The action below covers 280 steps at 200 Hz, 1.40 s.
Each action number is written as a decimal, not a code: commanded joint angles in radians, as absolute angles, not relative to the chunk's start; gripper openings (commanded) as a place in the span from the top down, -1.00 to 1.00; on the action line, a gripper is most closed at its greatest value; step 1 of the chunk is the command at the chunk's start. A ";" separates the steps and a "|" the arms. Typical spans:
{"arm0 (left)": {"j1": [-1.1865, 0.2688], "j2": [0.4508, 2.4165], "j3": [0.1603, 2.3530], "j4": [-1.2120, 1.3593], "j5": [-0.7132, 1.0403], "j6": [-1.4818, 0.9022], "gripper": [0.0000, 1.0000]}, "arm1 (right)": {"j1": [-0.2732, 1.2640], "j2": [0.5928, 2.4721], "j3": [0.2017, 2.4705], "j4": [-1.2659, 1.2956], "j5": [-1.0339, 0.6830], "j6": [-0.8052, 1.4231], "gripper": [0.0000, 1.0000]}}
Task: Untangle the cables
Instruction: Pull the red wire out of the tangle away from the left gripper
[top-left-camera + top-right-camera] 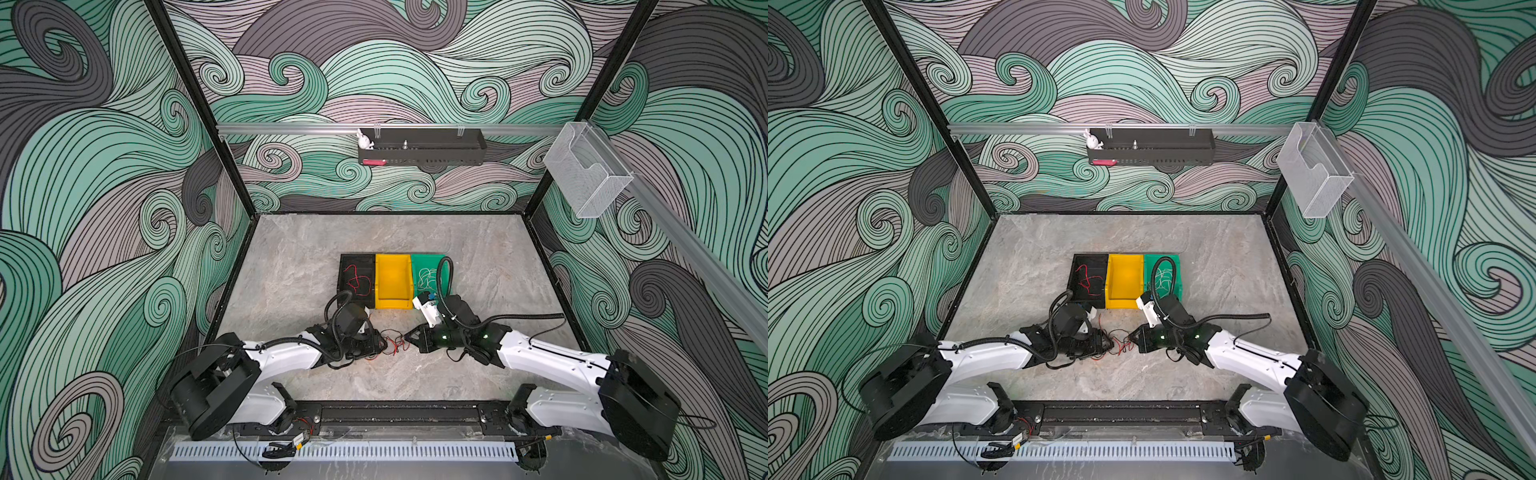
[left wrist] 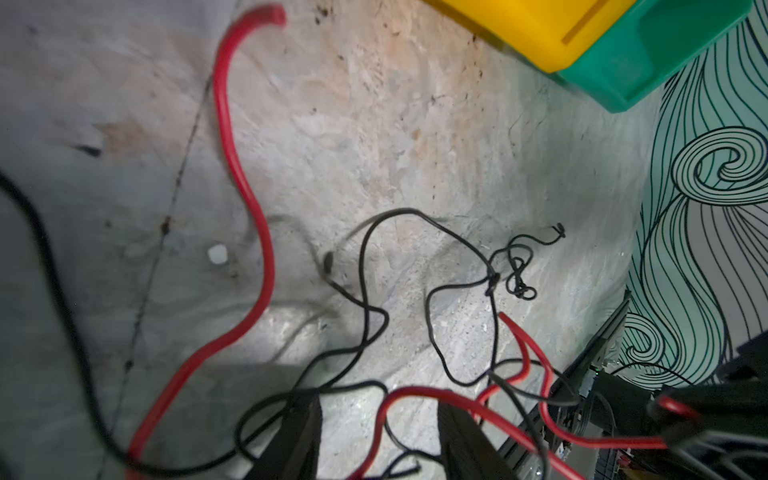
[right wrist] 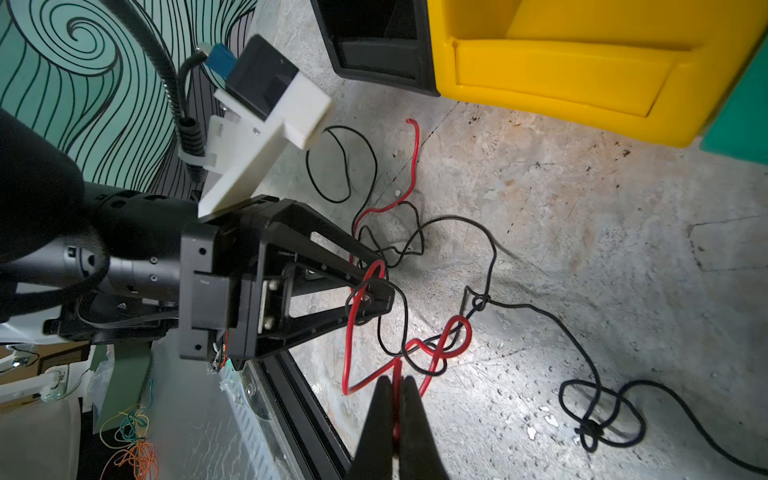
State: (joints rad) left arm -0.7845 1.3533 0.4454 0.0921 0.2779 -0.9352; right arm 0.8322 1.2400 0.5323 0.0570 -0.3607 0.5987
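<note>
A small tangle of thin red and black cables lies on the stone table between my two grippers, near the front middle. In the right wrist view my right gripper is shut on a red cable, which loops through a knotted black cable. My left gripper stands open at the tangle's left side. Red and black strands cross the gap between its fingers and drape over them. A longer stretch of red cable runs away over the table.
Three bins stand in a row just behind the grippers: a black bin holding red wires, a yellow bin, and a green bin holding pale wires. The right arm's hose arches over the green bin. A black rail edges the table's front.
</note>
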 commanded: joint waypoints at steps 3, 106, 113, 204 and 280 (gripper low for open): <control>-0.797 1.369 0.489 0.153 0.283 -0.937 0.06 | 0.841 1.260 0.524 0.091 -0.326 0.615 0.96; -0.820 1.405 0.508 0.088 0.217 -0.939 0.94 | 0.841 1.212 0.505 0.046 -0.260 0.606 0.95; -0.821 1.385 0.506 0.070 0.202 -0.939 0.95 | 0.842 1.197 0.503 0.028 -0.248 0.595 0.94; -0.818 1.308 0.502 -0.069 0.125 -0.917 1.00 | 0.832 1.111 0.517 -0.240 0.064 0.557 1.00; -0.798 1.250 0.480 -0.157 0.076 -0.914 1.00 | 0.775 1.103 0.522 -0.321 0.132 0.556 0.99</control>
State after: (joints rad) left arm -0.8131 1.2659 0.4885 -0.0601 0.1356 -0.9279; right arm 0.7860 1.1152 0.5091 -0.2420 0.0532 0.5751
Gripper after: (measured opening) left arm 0.049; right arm 0.051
